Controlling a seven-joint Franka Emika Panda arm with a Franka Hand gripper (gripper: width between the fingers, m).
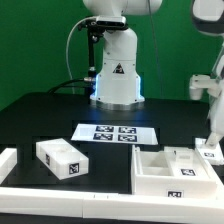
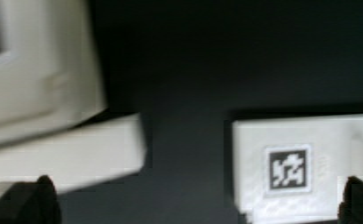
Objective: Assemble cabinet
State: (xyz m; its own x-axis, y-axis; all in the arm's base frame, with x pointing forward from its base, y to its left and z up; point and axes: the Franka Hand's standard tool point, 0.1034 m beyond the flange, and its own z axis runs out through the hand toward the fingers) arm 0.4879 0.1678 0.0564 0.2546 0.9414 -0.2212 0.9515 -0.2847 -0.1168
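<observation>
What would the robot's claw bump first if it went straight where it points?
Likely the bare black table straight ahead of the gripper. The tagged cabinet sits near one finger, and depth is unclear.

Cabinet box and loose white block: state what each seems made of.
The cabinet box looks like matte white plastic: thick, uniform walls, no grain, no shine. The loose white block seems the same matte plastic, with equally smooth plain faces; low resolution leaves this open.
</observation>
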